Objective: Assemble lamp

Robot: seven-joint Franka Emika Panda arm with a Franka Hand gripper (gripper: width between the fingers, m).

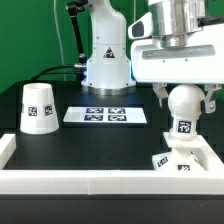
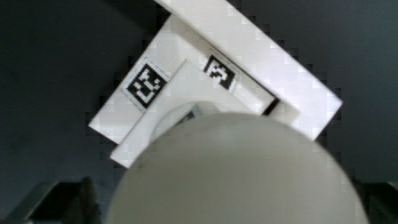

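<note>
So, at the exterior view's left the tapered white plastic shade (image 1: 38, 108) stands alone on the black table, not yet fitted. At the right, the white ball-shaped bulb (image 1: 184, 104) sits upright on the flat square base (image 1: 186, 160), apparently mounted. The gripper (image 1: 183, 97) straddles the bulb, fingers spread wide, gripping nothing.

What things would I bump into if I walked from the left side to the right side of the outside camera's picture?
Going across the exterior view from its left to its right: the shade → the marker board → the bulb sitting on the base, with the open fingers on either side of the bulb.
</note>
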